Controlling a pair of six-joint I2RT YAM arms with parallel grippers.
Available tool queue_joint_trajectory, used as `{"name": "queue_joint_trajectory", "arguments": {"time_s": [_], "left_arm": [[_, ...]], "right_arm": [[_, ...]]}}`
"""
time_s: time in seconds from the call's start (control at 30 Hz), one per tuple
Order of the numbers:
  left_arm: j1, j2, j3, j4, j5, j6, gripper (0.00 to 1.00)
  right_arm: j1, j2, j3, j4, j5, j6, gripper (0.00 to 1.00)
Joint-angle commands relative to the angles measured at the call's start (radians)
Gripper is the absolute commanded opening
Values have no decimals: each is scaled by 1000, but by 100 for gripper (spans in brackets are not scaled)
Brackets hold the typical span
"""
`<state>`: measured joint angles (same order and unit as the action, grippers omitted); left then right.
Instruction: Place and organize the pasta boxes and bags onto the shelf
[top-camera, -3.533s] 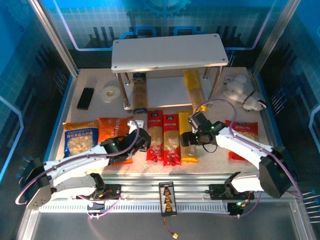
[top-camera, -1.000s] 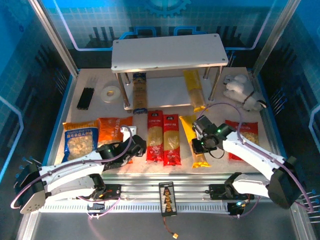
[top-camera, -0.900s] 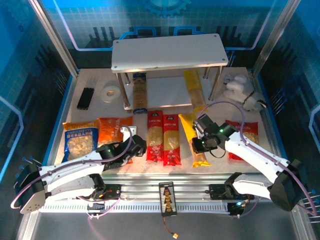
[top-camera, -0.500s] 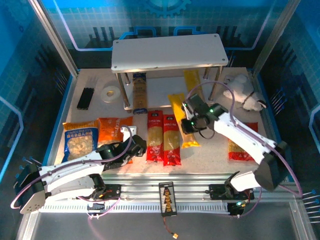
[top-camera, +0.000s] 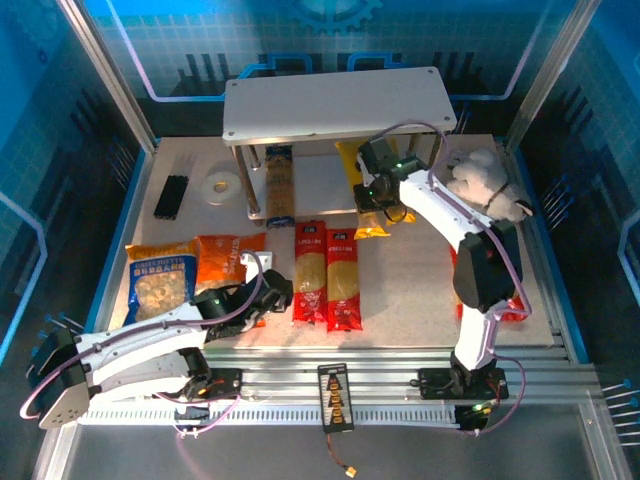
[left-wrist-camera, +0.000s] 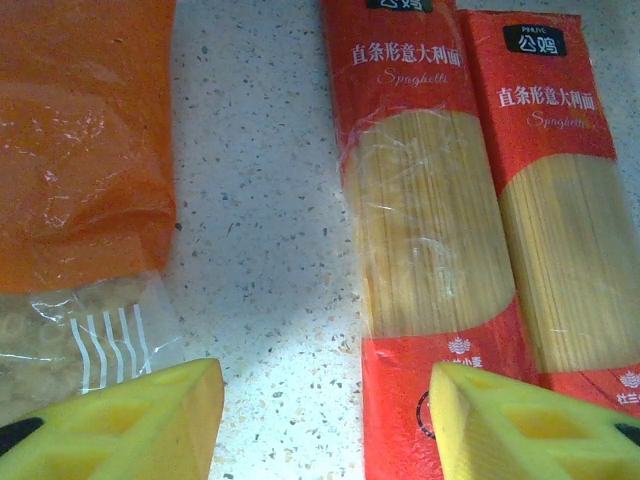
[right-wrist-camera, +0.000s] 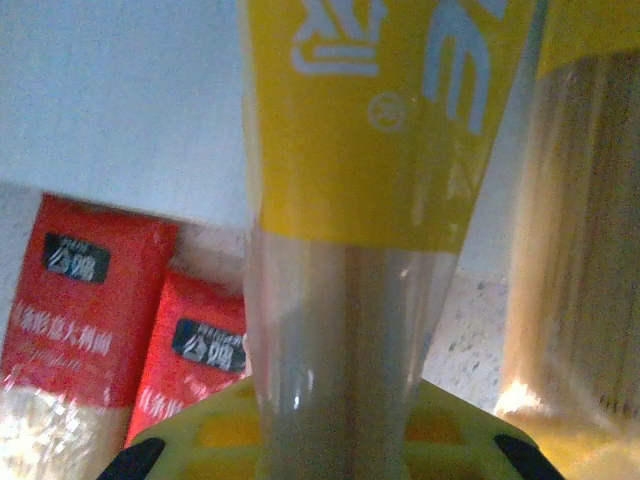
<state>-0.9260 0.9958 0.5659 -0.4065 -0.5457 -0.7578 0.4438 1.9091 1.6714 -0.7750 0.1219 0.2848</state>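
My right gripper (top-camera: 378, 192) is shut on a yellow pasta box (top-camera: 362, 185), held lengthwise at the front of the shelf's lower board (top-camera: 320, 185). In the right wrist view its clear end (right-wrist-camera: 345, 330) runs between my pads, and another yellow box (right-wrist-camera: 585, 250) lies to the right. A blue-and-yellow box (top-camera: 279, 185) lies on the lower board's left side. Two red boxes (top-camera: 309, 275) (top-camera: 342, 280) lie side by side on the table. My left gripper (top-camera: 275, 293) hovers open, its fingers (left-wrist-camera: 130, 420) straddling bare table between the orange bag (left-wrist-camera: 80, 130) and the left red box (left-wrist-camera: 430, 220).
A blue-orange bag (top-camera: 160, 280) lies at the table's left beside the orange bag (top-camera: 225, 258). A red bag (top-camera: 516, 305) peeks out behind the right arm. A white plush toy (top-camera: 485, 185) sits right of the shelf. A tape roll (top-camera: 219, 185) and a black strip (top-camera: 172, 196) lie left of it.
The right arm has lifted the yellow box off the table and carried it back and left to the shelf's lower board. The left arm has shifted slightly and is now still.
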Motion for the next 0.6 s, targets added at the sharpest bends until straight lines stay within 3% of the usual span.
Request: {"name": "queue_joint_trajectory", "arguments": {"time_s": [0.0,0.23,0.57], "left_arm": [[-4,-11,13,-5,-10,11,58],[-4,-13,20,-25,-12,11,58],[-4,-24,25,-44,-22,10,58]], "right_arm": [[-11,39,92,111,42,-40,0],[-23,123,149,110,84,-22,0],[-27,114,82,205,139,-6,0]]}}
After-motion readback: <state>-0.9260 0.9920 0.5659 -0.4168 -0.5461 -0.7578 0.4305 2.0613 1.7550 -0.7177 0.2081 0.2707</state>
